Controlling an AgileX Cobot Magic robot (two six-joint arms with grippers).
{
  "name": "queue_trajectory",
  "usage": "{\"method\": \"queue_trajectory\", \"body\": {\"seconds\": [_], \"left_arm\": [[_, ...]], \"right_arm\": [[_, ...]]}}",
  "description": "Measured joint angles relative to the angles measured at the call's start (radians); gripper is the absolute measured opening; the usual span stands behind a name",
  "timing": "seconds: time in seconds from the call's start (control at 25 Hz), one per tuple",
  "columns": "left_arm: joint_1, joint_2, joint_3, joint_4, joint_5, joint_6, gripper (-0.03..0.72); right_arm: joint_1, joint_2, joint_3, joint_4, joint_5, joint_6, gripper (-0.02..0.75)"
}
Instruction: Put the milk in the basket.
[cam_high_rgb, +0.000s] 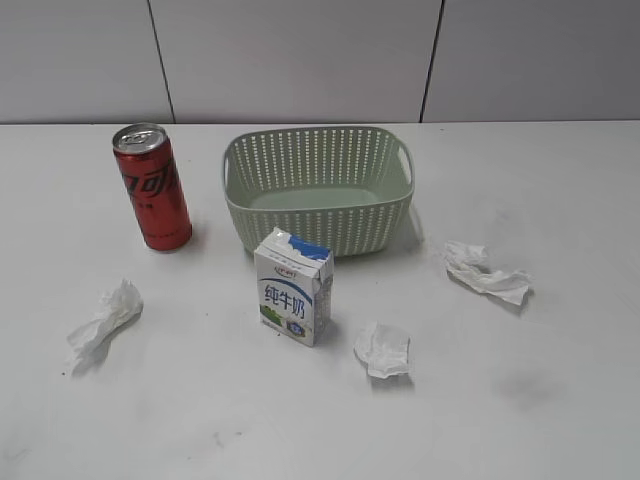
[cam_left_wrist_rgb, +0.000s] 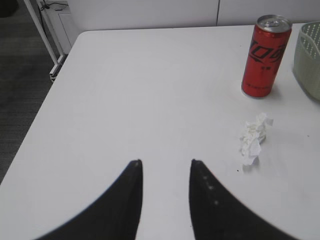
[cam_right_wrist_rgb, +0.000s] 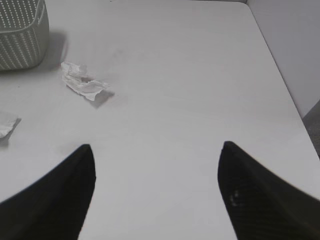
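The milk (cam_high_rgb: 294, 286), a small white carton with a blue top corner and blue lettering, stands upright on the white table just in front of the basket (cam_high_rgb: 318, 190). The pale green perforated basket is empty; parts of it show in the left wrist view (cam_left_wrist_rgb: 307, 57) and the right wrist view (cam_right_wrist_rgb: 22, 37). My left gripper (cam_left_wrist_rgb: 165, 162) is open and empty over bare table, left of the can. My right gripper (cam_right_wrist_rgb: 157, 146) is wide open and empty over bare table, right of the basket. Neither gripper shows in the exterior view.
A red soda can (cam_high_rgb: 152, 187) stands left of the basket, also in the left wrist view (cam_left_wrist_rgb: 265, 55). Crumpled tissues lie at the left (cam_high_rgb: 103, 320), just right of the milk (cam_high_rgb: 383, 350) and at the right (cam_high_rgb: 485, 272). The table's edges show in both wrist views.
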Motion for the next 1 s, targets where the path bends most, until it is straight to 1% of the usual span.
{"method": "queue_trajectory", "body": {"seconds": [0.48,0.56,0.68,0.88,1.0], "left_arm": [[0.0,0.0,0.0,0.0,0.0,0.0,0.238],[0.0,0.0,0.0,0.0,0.0,-0.001,0.238],[0.0,0.0,0.0,0.0,0.0,0.0,0.238],[0.0,0.0,0.0,0.0,0.0,-0.001,0.238],[0.0,0.0,0.0,0.0,0.0,-0.001,0.238]], "right_arm": [[0.0,0.0,-0.001,-0.001,-0.003,0.002,0.592],[0.0,0.015,-0.011,0.0,-0.016,0.001,0.603],[0.0,0.087,-0.027,0.0,-0.117,0.001,0.624],[0.0,0.243,-0.008,0.002,-0.429,0.001,0.626],[0.0,0.396,-0.01,0.023,-0.536,0.0,0.623]]}}
